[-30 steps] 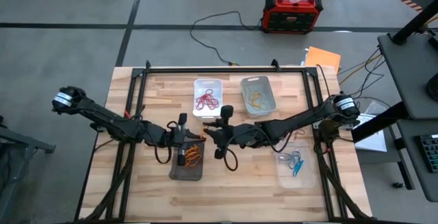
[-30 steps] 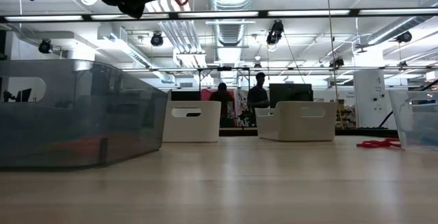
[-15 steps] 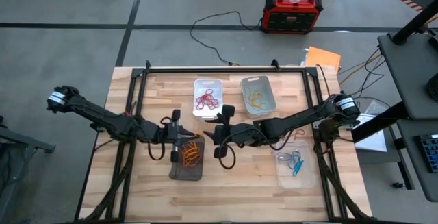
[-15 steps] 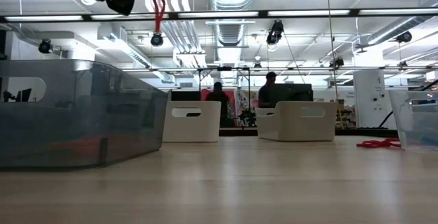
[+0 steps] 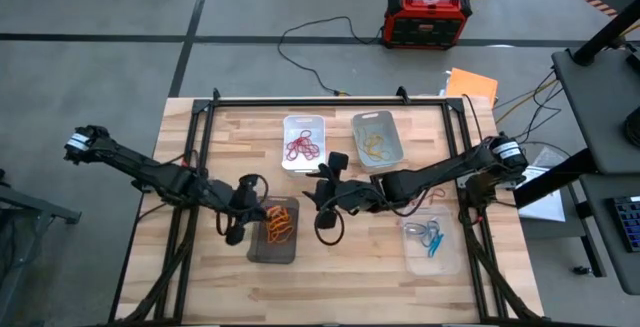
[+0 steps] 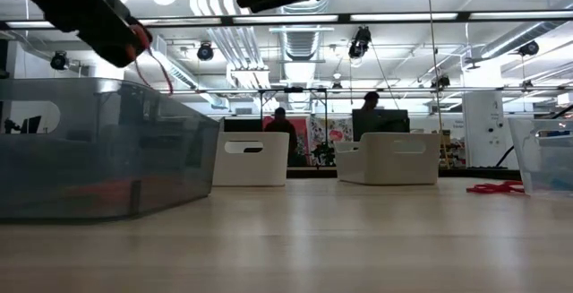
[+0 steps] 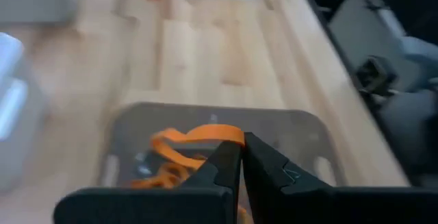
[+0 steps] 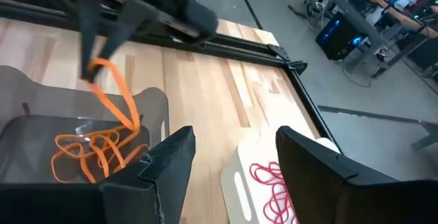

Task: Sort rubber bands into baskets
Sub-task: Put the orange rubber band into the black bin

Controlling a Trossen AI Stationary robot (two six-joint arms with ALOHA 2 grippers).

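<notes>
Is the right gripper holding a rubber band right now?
No, the right gripper stands partly open and empty, while the orange rubber band hangs from the left gripper over the dark basket.

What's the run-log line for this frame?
left hand: shut on orange rubber band | over dark translucent basket | right hand: open, empty, beside it

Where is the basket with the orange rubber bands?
In the high view, the dark smoky basket sits on the table's near-left part, below the white basket. The left hand, shut on an orange rubber band, hangs at its left edge.
</notes>
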